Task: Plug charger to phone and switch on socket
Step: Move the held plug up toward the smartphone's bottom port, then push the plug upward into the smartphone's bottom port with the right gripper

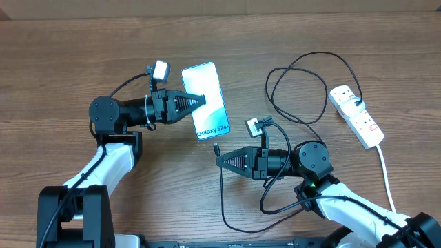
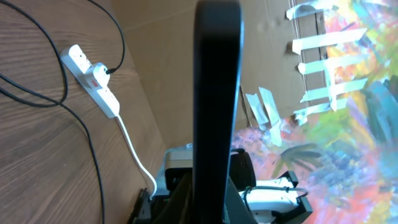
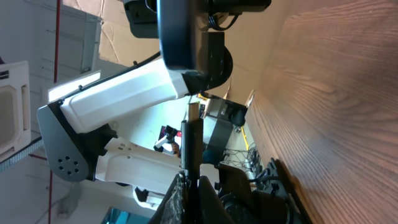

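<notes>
Here, left pincer (image 1: 198,100) grips phone (image 1: 210,114); right pincer (image 1: 220,160) pinches charger (image 1: 222,189), socket (image 1: 357,116) well apart.

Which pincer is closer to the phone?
Left. The left pincer is clamped on the phone at its side edge. The right pincer is apart from it, just off the end nearest the robot, holding the charger by its tip.
</notes>
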